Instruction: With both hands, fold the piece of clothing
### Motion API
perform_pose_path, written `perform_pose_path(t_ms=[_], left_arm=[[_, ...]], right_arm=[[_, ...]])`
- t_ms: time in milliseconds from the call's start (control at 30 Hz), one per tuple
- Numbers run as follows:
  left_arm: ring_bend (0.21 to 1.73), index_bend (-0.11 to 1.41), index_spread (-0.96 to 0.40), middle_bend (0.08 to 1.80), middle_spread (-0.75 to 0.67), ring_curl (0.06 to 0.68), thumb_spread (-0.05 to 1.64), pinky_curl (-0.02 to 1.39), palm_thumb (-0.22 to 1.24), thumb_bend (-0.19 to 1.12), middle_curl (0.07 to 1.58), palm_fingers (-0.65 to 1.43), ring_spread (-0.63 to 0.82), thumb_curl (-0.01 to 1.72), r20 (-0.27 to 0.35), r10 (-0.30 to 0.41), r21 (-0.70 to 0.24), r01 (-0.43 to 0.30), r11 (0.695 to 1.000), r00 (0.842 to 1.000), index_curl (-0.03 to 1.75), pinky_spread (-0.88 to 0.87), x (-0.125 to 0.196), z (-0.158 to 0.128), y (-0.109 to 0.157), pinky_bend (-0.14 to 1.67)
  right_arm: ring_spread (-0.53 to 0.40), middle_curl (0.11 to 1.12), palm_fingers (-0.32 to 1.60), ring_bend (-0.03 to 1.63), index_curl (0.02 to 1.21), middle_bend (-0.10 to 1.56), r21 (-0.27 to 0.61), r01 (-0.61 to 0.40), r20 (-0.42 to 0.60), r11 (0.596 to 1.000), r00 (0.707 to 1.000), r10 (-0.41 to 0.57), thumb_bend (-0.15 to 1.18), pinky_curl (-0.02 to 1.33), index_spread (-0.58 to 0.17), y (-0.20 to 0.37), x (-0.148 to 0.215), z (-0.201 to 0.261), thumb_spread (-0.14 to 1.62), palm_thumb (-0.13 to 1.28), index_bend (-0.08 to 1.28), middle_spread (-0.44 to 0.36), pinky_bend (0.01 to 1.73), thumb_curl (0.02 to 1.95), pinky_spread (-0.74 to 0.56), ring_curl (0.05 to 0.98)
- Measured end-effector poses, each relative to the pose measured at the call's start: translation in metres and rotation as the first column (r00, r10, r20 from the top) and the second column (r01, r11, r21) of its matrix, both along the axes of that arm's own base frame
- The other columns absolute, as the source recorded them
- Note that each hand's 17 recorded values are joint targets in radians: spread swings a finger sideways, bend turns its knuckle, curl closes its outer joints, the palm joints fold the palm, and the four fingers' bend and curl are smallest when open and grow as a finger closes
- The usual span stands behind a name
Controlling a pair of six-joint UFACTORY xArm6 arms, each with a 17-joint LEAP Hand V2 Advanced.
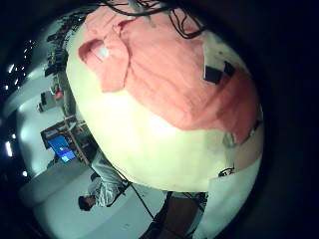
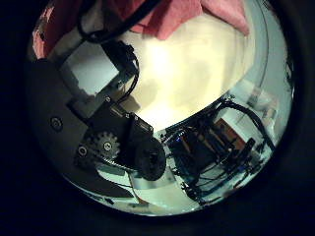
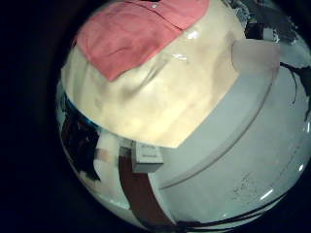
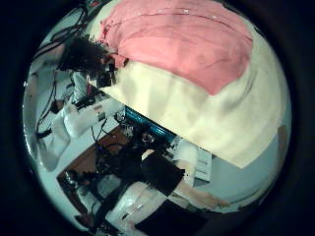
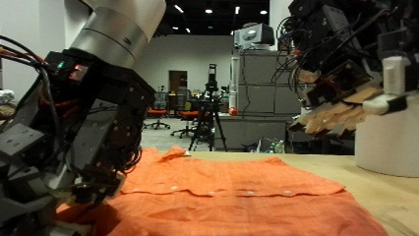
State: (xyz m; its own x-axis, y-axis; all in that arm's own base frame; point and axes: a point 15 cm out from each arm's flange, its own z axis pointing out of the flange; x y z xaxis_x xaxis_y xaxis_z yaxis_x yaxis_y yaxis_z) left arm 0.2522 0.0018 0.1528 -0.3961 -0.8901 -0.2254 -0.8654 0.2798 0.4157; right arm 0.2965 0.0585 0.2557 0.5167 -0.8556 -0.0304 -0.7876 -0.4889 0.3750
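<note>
An orange shirt lies spread flat on the pale table. My left hand hangs low, close over the shirt's near corner, its fingers relaxed and holding nothing. My right hand is raised well above the shirt's far side, fingers loosely bent and empty. The palm views look down on the shirt from above, with bare table beside it. A strip of the cloth shows past the left hand's fingers.
The table's edge runs close to the shirt's side, with floor beyond. Behind the table stand a tripod and a tall grey cabinet. Bare tabletop lies between the shirt and that edge.
</note>
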Motion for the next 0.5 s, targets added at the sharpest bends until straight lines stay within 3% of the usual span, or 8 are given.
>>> perform_pose_path(t_ms=[200, 333, 500], left_arm=[[0.80, 0.32, -0.55, 0.82, -0.58, 0.380, 1.06, 0.49, 0.90, 0.12, 0.63, 1.13, -0.60, 0.65, -0.024, 0.008, 0.014, -0.008, 1.000, 1.000, 0.62, -0.77, -0.002, 0.009, 0.001, 0.89], [0.81, 0.31, -0.57, 0.84, -0.58, 0.391, 1.06, 0.49, 0.91, 0.11, 0.63, 1.13, -0.61, 0.68, -0.022, 0.015, 0.009, -0.014, 1.000, 1.000, 0.66, -0.77, 0.000, 0.013, -0.001, 0.90], [0.82, 0.29, -0.60, 0.85, -0.58, 0.400, 1.07, 0.49, 0.92, 0.09, 0.64, 1.12, -0.61, 0.72, -0.026, 0.023, -0.003, -0.023, 1.000, 0.999, 0.72, -0.77, 0.000, 0.017, -0.006, 0.91]], right_arm=[[0.017, 0.36, 0.28, 0.50, 0.26, 0.26, -0.003, -0.001, 0.000, 1.000, 1.000, 0.001, -0.01, 0.29, -0.250, 0.002, 0.000, -0.012, 1.14, 0.43, 0.14, 0.089, 0.41, 0.29, 0.06, 0.275], [0.008, 0.37, 0.27, 0.51, 0.26, 0.28, -0.013, -0.002, -0.042, 1.000, 0.999, 0.002, -0.01, 0.29, -0.218, -0.002, -0.021, -0.056, 1.13, 0.46, 0.15, 0.078, 0.41, 0.30, 0.04, 0.277], [-0.006, 0.38, 0.29, 0.52, 0.27, 0.31, -0.011, 0.006, 0.001, 1.000, 1.000, -0.006, -0.02, 0.28, -0.186, -0.001, -0.016, -0.076, 1.11, 0.50, 0.16, 0.054, 0.39, 0.31, 0.02, 0.275]])
